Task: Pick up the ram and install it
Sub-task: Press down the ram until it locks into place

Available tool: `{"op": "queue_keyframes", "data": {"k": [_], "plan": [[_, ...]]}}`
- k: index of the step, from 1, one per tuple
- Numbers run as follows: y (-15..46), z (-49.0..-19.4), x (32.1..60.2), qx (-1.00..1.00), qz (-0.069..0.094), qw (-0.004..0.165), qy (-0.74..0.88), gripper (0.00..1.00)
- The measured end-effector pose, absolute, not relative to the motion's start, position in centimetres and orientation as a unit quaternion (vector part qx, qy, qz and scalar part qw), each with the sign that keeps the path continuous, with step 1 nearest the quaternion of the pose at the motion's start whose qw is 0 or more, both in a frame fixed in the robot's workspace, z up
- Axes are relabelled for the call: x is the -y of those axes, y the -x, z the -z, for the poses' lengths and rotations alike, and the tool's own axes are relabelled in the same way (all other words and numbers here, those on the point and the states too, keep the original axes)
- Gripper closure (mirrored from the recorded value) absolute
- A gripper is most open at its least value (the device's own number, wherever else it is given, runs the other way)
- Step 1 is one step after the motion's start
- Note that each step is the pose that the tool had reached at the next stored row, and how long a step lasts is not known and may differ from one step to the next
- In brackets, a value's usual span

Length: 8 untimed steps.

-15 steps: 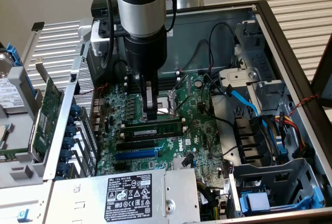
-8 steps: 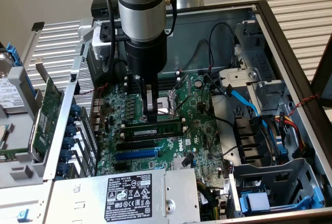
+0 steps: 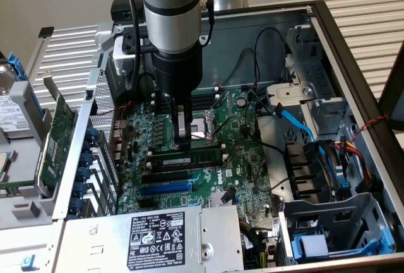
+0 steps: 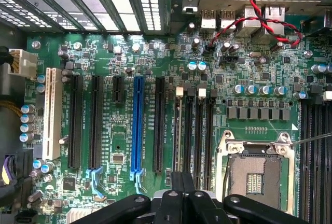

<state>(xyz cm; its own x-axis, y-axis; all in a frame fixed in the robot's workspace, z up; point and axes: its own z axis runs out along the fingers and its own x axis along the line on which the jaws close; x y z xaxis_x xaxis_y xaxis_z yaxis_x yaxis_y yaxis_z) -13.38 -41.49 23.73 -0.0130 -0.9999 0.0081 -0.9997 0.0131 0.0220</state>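
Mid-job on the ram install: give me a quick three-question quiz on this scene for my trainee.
1. True or false: the robot's dark two-fingered gripper stands wide open over the green motherboard.
2. What lies closest beneath the gripper's tip?
A) the flat blue data cable
B) the long, thin green ram stick with a white label, lying along a memory slot
C) the silver power supply box
3. Fill in: in the wrist view, one long plastic expansion slot among the black ones is coloured ____.

Key: 1 false, the gripper is shut; 2 B; 3 blue.
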Motion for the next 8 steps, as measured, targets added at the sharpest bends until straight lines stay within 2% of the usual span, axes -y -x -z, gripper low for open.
{"op": "queue_keyframes", "data": {"k": [8], "plan": [[13.4, -23.57, 41.49, 0.712, 0.001, 0.007, -0.703, 0.89]]}}
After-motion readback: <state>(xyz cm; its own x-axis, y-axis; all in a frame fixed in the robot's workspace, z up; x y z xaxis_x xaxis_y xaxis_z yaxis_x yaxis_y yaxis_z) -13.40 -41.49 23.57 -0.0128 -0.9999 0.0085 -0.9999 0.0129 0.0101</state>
